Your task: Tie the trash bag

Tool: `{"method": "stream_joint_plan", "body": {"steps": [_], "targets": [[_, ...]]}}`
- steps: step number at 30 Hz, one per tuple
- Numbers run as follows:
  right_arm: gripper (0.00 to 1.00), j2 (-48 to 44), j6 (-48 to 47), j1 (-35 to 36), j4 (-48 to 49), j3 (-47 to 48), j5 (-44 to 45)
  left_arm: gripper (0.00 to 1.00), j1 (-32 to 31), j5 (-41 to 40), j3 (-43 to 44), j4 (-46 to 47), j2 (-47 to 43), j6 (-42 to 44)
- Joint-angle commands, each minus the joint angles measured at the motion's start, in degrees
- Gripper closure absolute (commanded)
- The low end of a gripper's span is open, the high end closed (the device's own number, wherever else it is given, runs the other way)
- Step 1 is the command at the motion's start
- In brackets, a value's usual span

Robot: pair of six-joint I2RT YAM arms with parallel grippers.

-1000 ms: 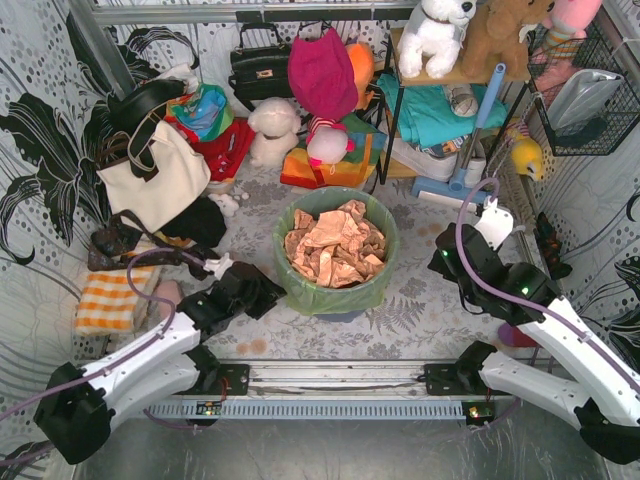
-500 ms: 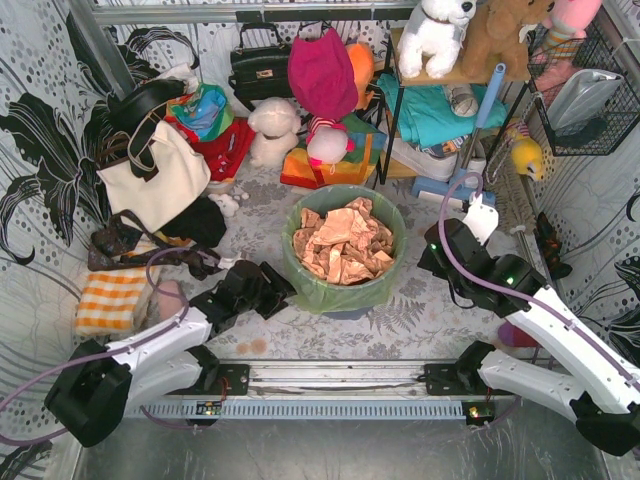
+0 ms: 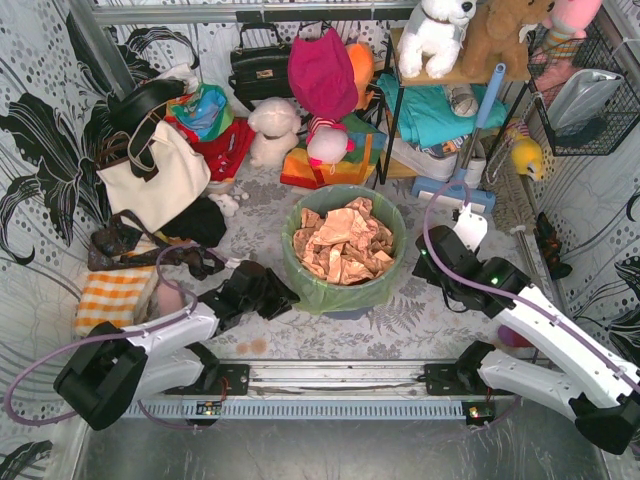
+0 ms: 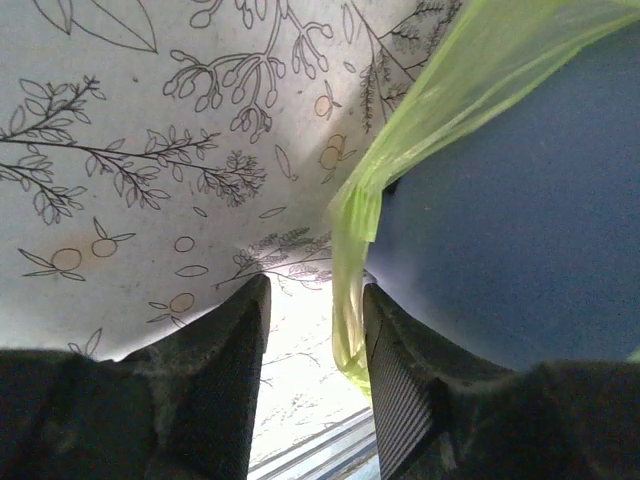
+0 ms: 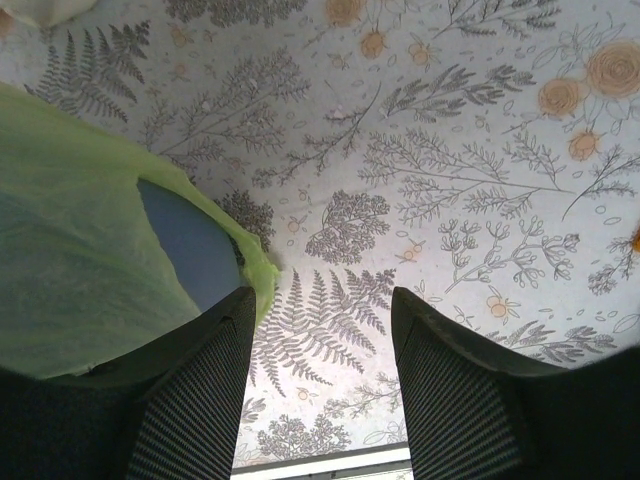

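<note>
Floral tabletop (image 3: 405,312); trash bag (image 3: 330,296) lines bin (image 4: 520,220).

This looks like a staged robot cell dressed as a cluttered home storage corner. Floral printed sheeting (image 3: 415,315) covers the floor and walls, and an aluminium rail (image 3: 330,375) runs along the near edge. At the far side sit handbags (image 3: 258,68), plush toys (image 3: 437,35) and a shelf rack (image 3: 399,110), with a wire basket (image 3: 590,120) at far right.

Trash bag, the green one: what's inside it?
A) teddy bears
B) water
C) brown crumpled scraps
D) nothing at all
C: the top view shows brown crumpled scraps piled up inside the lime-green trash bag.
</note>
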Motion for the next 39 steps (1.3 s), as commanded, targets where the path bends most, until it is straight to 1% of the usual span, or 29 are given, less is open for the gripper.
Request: {"method": "stream_joint_plan", "body": {"steps": [1,5,8,11,15,17,21,26,30,32,39], "targets": [[0.44,0.0,2.9,0.3,1.6,-2.6,-1.3,0.54,0.6,0.3,0.4,1.7,1.6,3.4],[0.46,0.5,3.9,-0.5,2.7,-4.7,-3.8,0.63,1.3,0.3,1.8,0.1,3.4,5.3],[0.47,0.8,2.7,-3.0,5.4,-6.9,-8.0,0.71,2.0,0.6,2.4,-0.5,4.0,6.3],[0.48,0.6,0.8,-8.0,9.7,-10.4,-16.2,0.80,2.7,0.4,3.2,-1.9,3.7,7.4],[0.50,0.6,-1.5,-14.4,20.0,-15.3,-28.5,0.99,4.2,-0.7,4.2,-4.7,2.3,9.2],[0.51,2.1,-1.9,-15.6,24.0,-16.7,-33.0,1.00,5.1,-0.9,5.1,-5.8,1.9,10.1],[0.54,7.2,-2.1,-16.2,28.2,-17.4,-37.7,1.00,6.4,-1.3,7.8,-8.3,2.3,12.4],[0.56,11.9,-0.9,-18.2,35.2,-20.7,-43.8,1.00,7.4,-2.3,12.0,-10.9,3.9,14.9],[0.64,15.1,-1.0,-18.9,39.5,-22.7,-45.7,1.00,8.1,-2.4,14.0,-11.4,5.6,16.2],[0.66,16.9,-1.3,-19.3,42.1,-23.8,-46.8,1.00,8.6,-2.2,14.8,-11.5,6.8,16.7],[0.67,21.9,-3.2,-19.9,48.9,-26.4,-48.2,1.00,9.5,-3.1,16.4,-10.8,10.9,18.6]]}}
